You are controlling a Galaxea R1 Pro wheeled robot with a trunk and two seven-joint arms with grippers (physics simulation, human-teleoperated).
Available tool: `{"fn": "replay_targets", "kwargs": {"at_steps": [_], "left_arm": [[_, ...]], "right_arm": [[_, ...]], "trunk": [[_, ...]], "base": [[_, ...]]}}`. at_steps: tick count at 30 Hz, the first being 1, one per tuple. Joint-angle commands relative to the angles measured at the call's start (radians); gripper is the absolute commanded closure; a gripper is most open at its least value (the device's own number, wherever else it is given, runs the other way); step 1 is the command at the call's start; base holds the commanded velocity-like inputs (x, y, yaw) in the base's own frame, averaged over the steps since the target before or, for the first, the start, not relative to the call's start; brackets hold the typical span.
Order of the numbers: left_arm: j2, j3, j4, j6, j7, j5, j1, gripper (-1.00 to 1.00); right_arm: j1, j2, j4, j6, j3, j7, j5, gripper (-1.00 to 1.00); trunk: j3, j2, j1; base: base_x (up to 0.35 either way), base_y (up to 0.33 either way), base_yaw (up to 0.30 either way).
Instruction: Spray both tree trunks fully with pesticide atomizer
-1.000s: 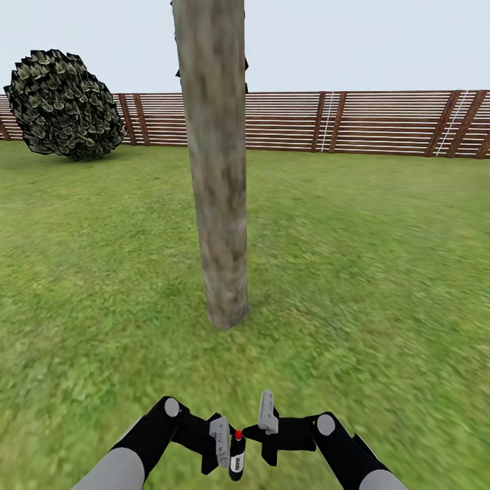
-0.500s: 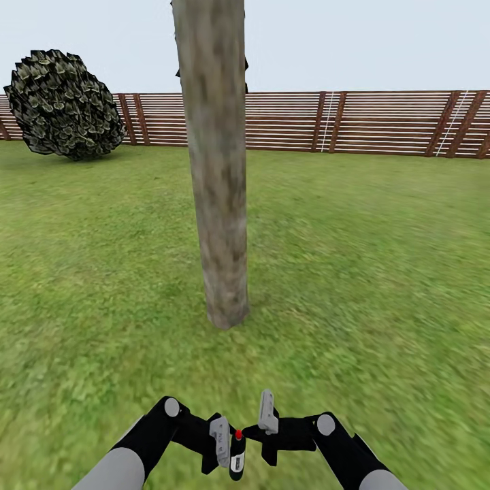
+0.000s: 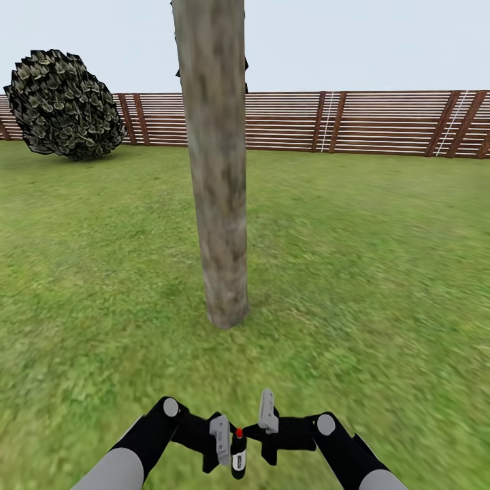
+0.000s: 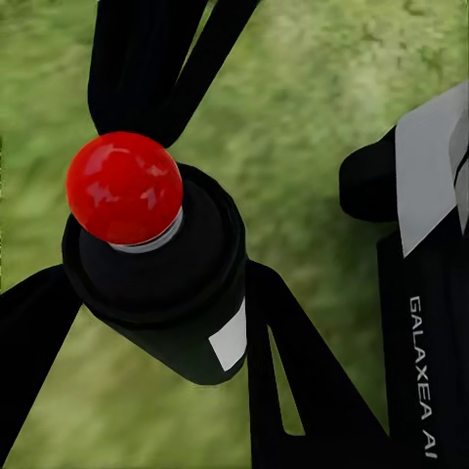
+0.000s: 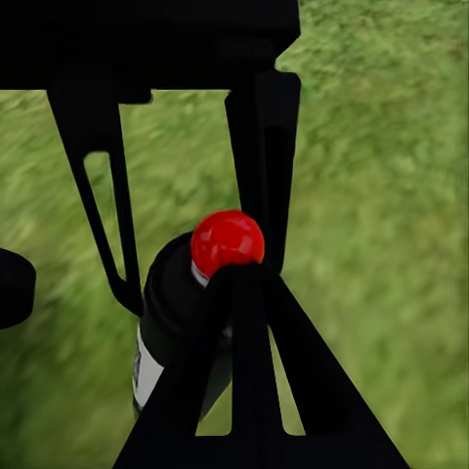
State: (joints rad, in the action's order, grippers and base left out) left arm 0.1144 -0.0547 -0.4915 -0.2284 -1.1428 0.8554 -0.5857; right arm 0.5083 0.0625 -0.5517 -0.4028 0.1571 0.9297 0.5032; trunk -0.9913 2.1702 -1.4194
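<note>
You are holding the pesticide atomizer (image 3: 238,454) upright in the left gripper (image 3: 228,446), its fingers pinching the black body; the red tip is pointing up, clear of the fingers. The right gripper (image 3: 262,425) is sitting just beside the atomizer's far side, its light-grey camera mount standing up above the tip; whether its jaws are touching the body, I cannot tell. In the right wrist view, dark finger frames are crossing in front of the atomizer (image 5: 195,293). Ahead of both grippers the tree trunk (image 3: 216,170) is rising, leaning slightly, with a strip of lawn (image 3: 367,286) lying open between it and your hands. Grass is running free to either side. Beyond stand the slat fence (image 3: 354,122) and a round bush (image 3: 62,105).
</note>
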Motion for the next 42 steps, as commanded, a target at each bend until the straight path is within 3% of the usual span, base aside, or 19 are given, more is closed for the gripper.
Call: {"fn": "replay_targets", "kwargs": {"at_steps": [1,5,19,26,35,41,42], "left_arm": [[0.002,-0.002,-0.001,-0.006,-0.002,-0.032,0.000,1.00],[-0.003,0.001,-0.001,-0.005,-0.002,-0.047,0.001,1.00],[-0.003,0.001,-0.001,-0.005,-0.002,-0.047,0.001,1.00],[-0.015,0.004,0.009,0.001,0.003,-0.038,0.002,1.00],[-0.089,0.004,0.014,0.004,0.008,-0.036,0.006,1.00],[-0.157,0.006,0.014,0.004,0.009,-0.035,0.011,1.00],[-0.168,0.006,0.014,0.004,0.009,-0.035,0.012,1.00]], "right_arm": [[-0.001,0.000,0.001,0.001,0.001,-0.001,0.008,1.00],[-0.001,0.000,-0.001,0.001,-0.001,0.000,0.008,1.00],[-0.001,-0.001,-0.001,0.001,-0.001,0.000,0.008,1.00],[-0.001,-0.001,0.000,0.001,-0.001,0.000,0.008,1.00],[-0.001,-0.001,-0.001,0.001,-0.001,0.000,0.008,1.00],[-0.001,-0.001,0.001,0.001,-0.001,0.000,0.008,1.00],[-0.001,-0.002,0.001,0.001,-0.001,0.000,0.008,-1.00]], "trunk": [[0.000,0.000,0.000],[0.000,0.000,0.000],[0.000,0.000,0.000],[0.000,0.000,0.000],[0.000,0.000,0.000],[0.000,0.000,0.000],[0.000,0.000,0.000]], "base": [[0.000,0.000,0.000],[0.000,0.000,0.000],[0.000,0.000,0.000],[0.000,0.000,0.000],[0.000,0.000,0.000],[0.000,0.000,0.000],[0.000,0.000,0.000]]}}
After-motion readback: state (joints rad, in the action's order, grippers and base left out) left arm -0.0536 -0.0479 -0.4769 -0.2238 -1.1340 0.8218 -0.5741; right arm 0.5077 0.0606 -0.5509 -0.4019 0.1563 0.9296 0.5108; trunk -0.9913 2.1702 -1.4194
